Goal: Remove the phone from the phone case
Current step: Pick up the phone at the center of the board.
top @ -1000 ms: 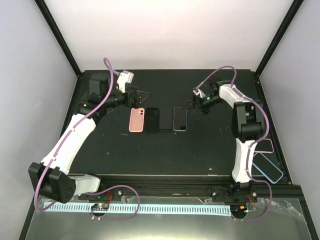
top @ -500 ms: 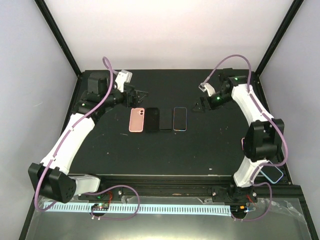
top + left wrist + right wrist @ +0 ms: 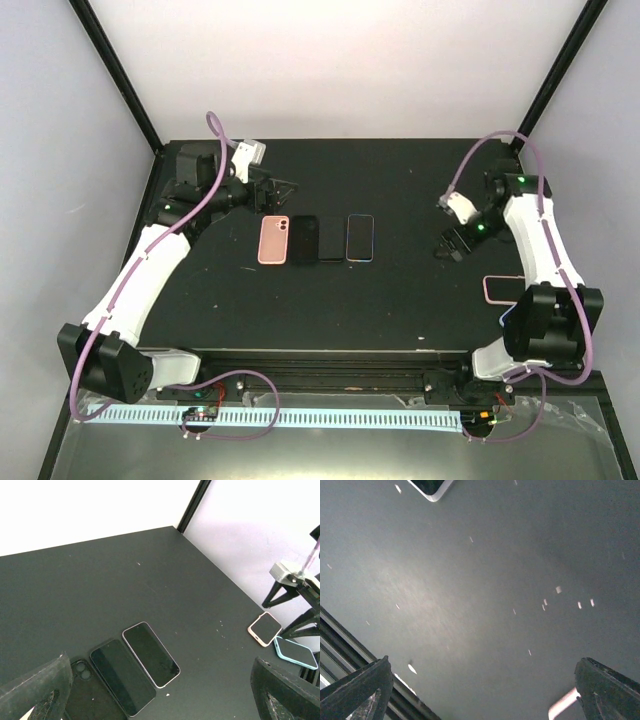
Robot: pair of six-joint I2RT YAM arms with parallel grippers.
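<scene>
A row of phones and cases lies mid-table: a pink case (image 3: 274, 240), a black case (image 3: 305, 238) with camera cut-outs, a black phone (image 3: 330, 238) and a light-rimmed phone (image 3: 360, 238). The left wrist view shows the black case (image 3: 90, 695), the black phone (image 3: 122, 677) and the light-rimmed phone (image 3: 151, 653). My left gripper (image 3: 283, 190) is open and empty, just behind the row. My right gripper (image 3: 447, 248) is open and empty, hovering over bare table right of the row. A pink-cased phone (image 3: 500, 288) lies near the right arm.
A blue-cased phone (image 3: 296, 652) lies beside the pink-cased one (image 3: 265, 628) at the table's right side. The right wrist view shows a phone corner (image 3: 431, 486), a pink case corner (image 3: 565, 705) and the table's rail (image 3: 350, 645). Black frame posts stand at the back corners.
My right arm has swung away from the phone row, to the right and toward the front. The left arm and the phones have not moved.
</scene>
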